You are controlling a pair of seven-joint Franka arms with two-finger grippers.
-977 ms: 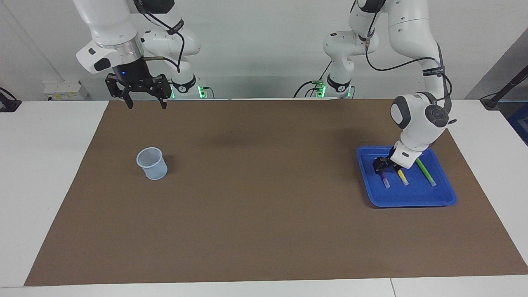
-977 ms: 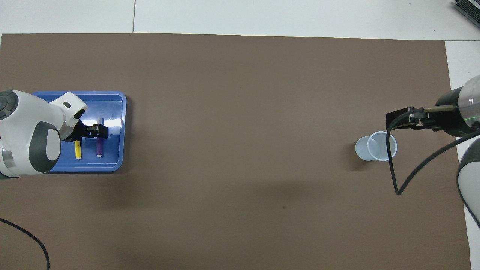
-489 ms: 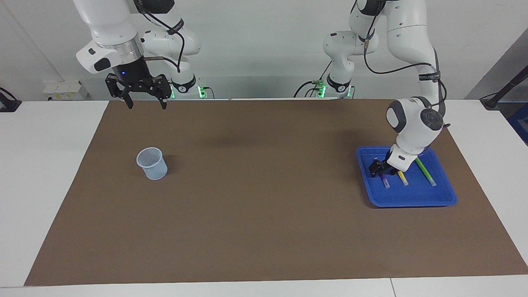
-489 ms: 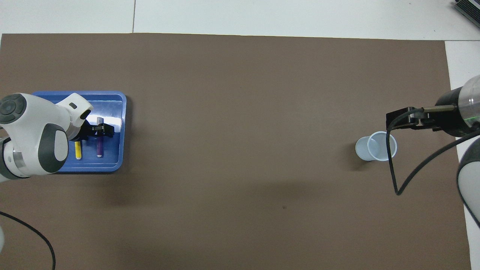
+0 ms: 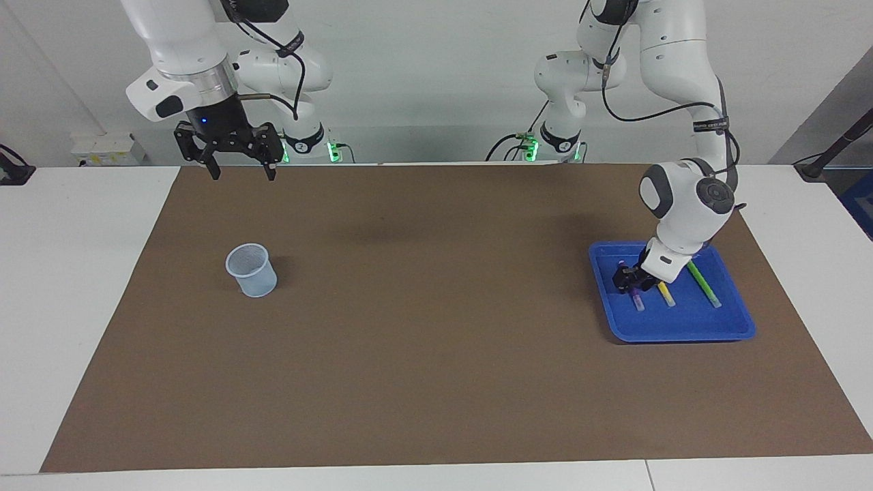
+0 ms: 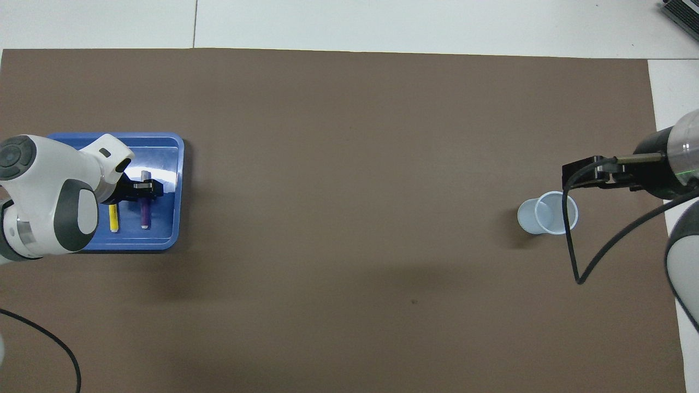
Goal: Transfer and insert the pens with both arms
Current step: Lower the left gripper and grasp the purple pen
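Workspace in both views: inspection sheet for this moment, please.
Surface: brown mat on white table.
Job's things: purple pen, yellow pen, green pen lying in blue tray; plastic cup upright toward the right arm's end.
Clutter: nothing seen.
Grippers: left gripper down in the tray at the purple pen; right gripper raised, jaws open, waiting.
Cables: black cable hangs over the cup.
Surroundings: white wall.

Bright, even light; soft shadows
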